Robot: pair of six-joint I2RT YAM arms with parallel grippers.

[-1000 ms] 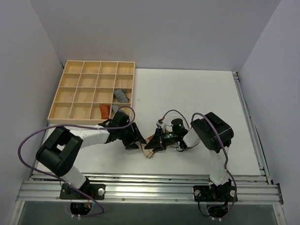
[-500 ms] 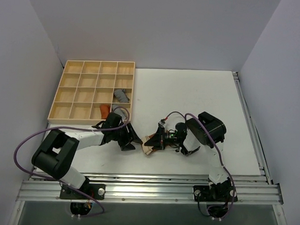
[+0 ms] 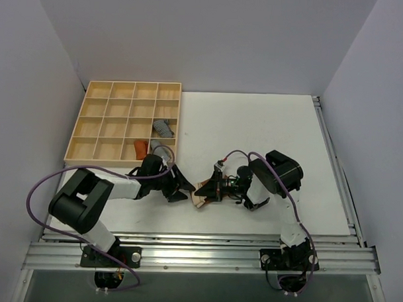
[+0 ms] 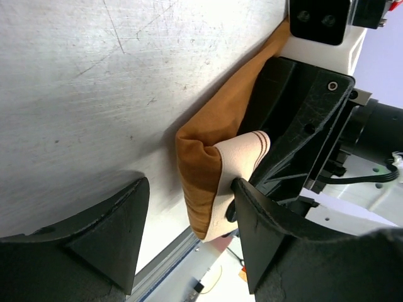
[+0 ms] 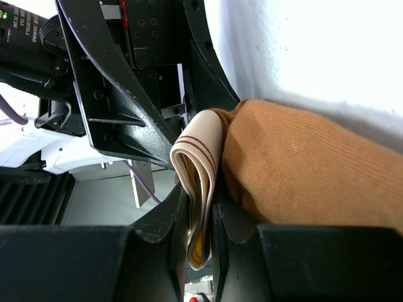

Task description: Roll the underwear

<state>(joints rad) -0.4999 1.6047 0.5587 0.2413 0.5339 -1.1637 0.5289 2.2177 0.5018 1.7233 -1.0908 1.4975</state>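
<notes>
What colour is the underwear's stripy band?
Band: pale beige, thin brown stripes; best in right wrist view.

The left gripper [image 3: 181,189] is still close to the underwear [image 3: 200,202], and the left arm [image 3: 121,186] is in about the same place over the worktop [image 3: 255,126]. The right arm [image 3: 280,173] is swung leftward and lowered at its elbow, and its cable loop is flattened.

White table [image 3: 275,127], pale grey walls [image 3: 205,38]
</notes>
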